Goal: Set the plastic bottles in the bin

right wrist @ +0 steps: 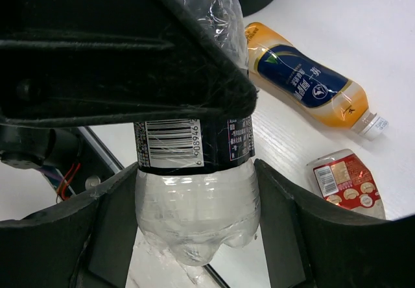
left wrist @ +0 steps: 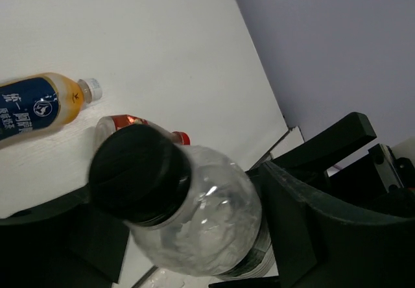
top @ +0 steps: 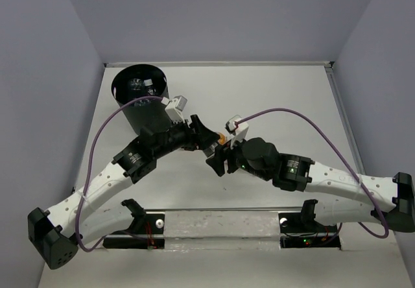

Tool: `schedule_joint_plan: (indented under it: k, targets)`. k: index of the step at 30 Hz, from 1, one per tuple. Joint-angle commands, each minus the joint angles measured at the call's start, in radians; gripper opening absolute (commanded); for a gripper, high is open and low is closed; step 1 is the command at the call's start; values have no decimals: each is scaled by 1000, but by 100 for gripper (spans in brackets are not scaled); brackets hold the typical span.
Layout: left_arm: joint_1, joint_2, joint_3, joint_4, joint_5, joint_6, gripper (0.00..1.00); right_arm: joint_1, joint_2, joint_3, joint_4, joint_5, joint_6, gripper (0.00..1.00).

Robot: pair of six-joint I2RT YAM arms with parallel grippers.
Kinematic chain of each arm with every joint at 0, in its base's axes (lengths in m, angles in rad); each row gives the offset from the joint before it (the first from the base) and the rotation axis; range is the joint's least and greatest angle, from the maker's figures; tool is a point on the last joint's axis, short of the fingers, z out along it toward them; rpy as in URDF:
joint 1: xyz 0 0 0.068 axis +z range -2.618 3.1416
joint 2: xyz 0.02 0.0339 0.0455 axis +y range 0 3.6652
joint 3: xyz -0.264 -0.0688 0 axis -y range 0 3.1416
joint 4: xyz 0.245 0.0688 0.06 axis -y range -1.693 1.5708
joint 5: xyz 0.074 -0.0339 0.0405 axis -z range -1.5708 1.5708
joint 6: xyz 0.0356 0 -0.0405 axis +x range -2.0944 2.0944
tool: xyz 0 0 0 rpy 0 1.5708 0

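One clear black-capped bottle (right wrist: pixel 194 216) hangs between the two grippers — right fingers (top: pixel 218 160) clamp its lower half. Left fingers (top: pixel 205 134) flank its top, grip impossible to tell.

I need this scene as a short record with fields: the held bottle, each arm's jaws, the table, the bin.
held bottle: clear bottle, black cap, between both arms
right jaws: closed on its lower part
left jaws: around its upper part; grip unclear
on table: orange bottle and red-label bottle, lying
bin: black, far left, something inside
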Motion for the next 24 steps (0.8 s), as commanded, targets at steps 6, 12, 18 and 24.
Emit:
schedule_joint_plan:
  k: [6, 12, 18, 24]
  targets:
    - [-16, 24, 11, 215, -55, -50, 32, 8, -33, -3, 59, 35, 26, 56]
    - [-2, 50, 117, 131, -200, 31, 25, 8, -108, -49, 57, -1, 51, 96]
    - [211, 110, 319, 68, -325, 146, 24, 8, -225, -147, 38, -87, 57, 97]
    - [388, 205, 539, -7, -508, 243, 25, 8, -260, -232, 7, -69, 63, 96]
